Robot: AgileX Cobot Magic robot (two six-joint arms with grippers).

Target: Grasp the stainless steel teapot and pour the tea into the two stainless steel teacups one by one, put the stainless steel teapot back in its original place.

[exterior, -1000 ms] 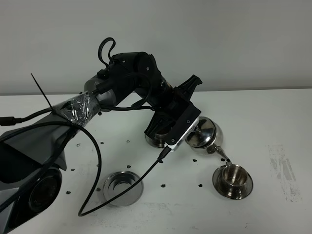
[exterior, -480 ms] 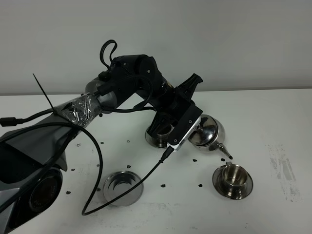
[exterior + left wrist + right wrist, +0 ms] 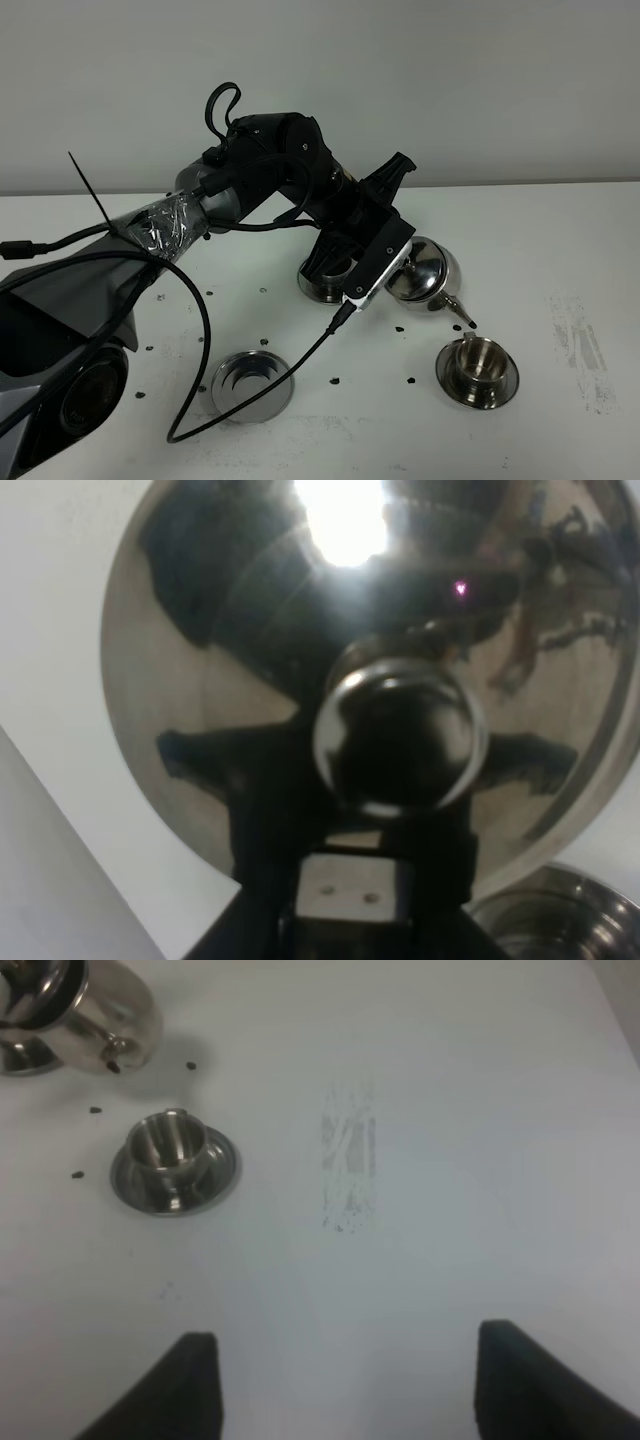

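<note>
The stainless steel teapot (image 3: 428, 268) hangs tilted above the table, and my left gripper (image 3: 398, 262) is shut on its handle side. Its spout (image 3: 460, 314) points down toward the near teacup (image 3: 478, 362), ending just above and left of the rim. That cup stands on its saucer (image 3: 505, 388). The other teacup (image 3: 322, 282) is half hidden behind my left wrist. The empty ringed saucer (image 3: 252, 384) lies at the front left. The lid fills most of the left wrist view. My right gripper (image 3: 350, 1390) is open over bare table, well away from the near teacup (image 3: 168, 1146).
A black cable (image 3: 200, 330) loops from the left arm down over the table by the empty saucer. Small dark specks (image 3: 410, 380) dot the white tabletop. A grey scuff mark (image 3: 580, 345) lies at the right.
The teapot has moved slightly to the right, and its spout has moved a little away from the near teacup's rim. In the last half second almost nothing moved.
</note>
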